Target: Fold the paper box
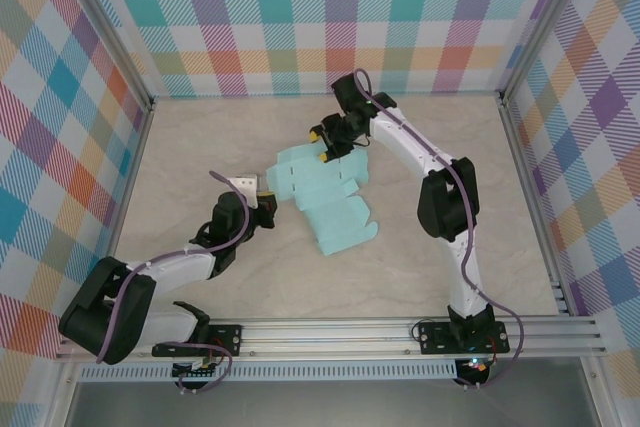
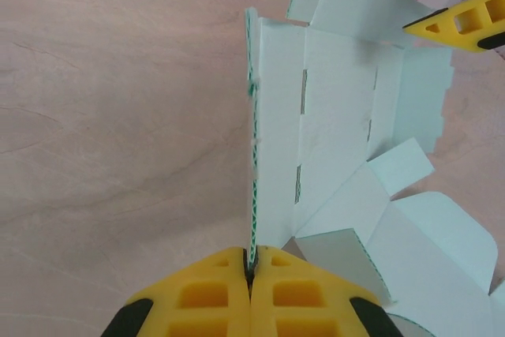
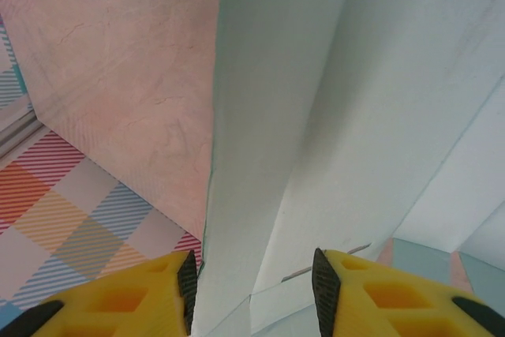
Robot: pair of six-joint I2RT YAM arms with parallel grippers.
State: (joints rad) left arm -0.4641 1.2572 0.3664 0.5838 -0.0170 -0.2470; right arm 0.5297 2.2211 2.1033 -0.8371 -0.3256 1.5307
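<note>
My L claw (image 1: 266, 197) is closed right down on the paper box (image 1: 322, 195), pads pinched onto the thin left-hand edge of the card. From the L wrist cam the two yellow tips of the L claw (image 2: 251, 264) meet w/ just the card edge btwn them, and that edge runs straight up away from me, seen edge-on w/ a green zigzag trim.

The paper box (image 2: 335, 108) is only part-folded: a pale mint sheet w/ panels, creases and a few narrow slots, spread out mid-counter btwn my two arms. Some flaps stand up, others lie on the counter (image 1: 200, 147). Rounded flaps sit at the near right in the L wrist view, a notched tab at the far right.

My R claw (image 1: 320, 145) comes down on the far side of the sheet, by its top edge. From the R wrist cam the R claw (image 3: 252, 278) is partway open, black pads apart, and a long strip of the paper box (image 3: 316, 116) passes btwn them. The left pad sits right at the strip's edge, but I can't tell if either pad is actually pressing the card, so can't call it a grip.

One yellow finger of the R claw (image 2: 461, 15) shows top right in the L wrist view, just beside an upright flap.

Bare marbled counter (image 3: 118, 76) lies left of the strip, w/ the plaid wall (image 3: 63, 226) past it
</note>
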